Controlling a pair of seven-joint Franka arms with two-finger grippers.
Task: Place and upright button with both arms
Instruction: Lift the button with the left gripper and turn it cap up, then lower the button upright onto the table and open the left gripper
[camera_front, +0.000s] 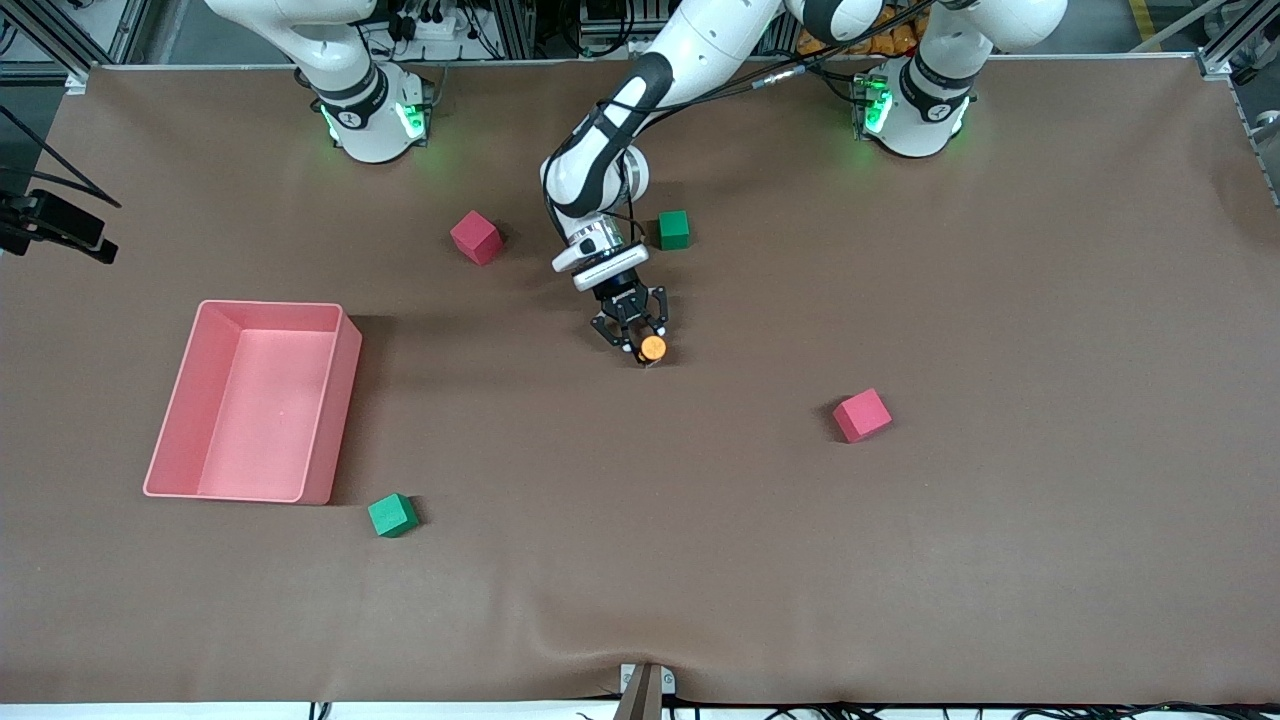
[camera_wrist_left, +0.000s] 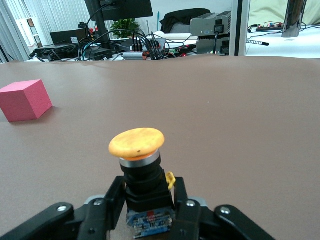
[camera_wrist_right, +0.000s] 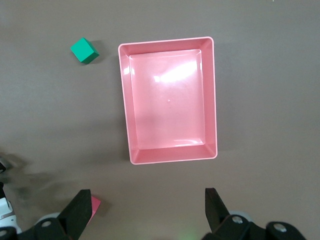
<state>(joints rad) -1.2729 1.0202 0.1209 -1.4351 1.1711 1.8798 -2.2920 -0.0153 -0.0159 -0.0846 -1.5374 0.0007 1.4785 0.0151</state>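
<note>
The button (camera_front: 653, 347), with a round orange cap on a black body, stands cap-up at the middle of the table. My left gripper (camera_front: 645, 343) reaches low over the table and is opening to let go of it. In the left wrist view the button (camera_wrist_left: 137, 142) sits between the two black fingers (camera_wrist_left: 114, 197), which are opening around its black body above a small blue board. Whether its base touches the table cannot be told. My right gripper (camera_wrist_right: 146, 197) is open and empty, high over the table beside the pink tray (camera_wrist_right: 165, 42); it is at the left edge of the front view.
The pink tray (camera_front: 342, 400) lies toward the right arm's end. A pink cube (camera_front: 476, 237) and a green cube (camera_front: 674, 229) sit near the arm bases. Another pink cube (camera_front: 861, 415) and another green cube (camera_front: 392, 515) lie nearer the front camera.
</note>
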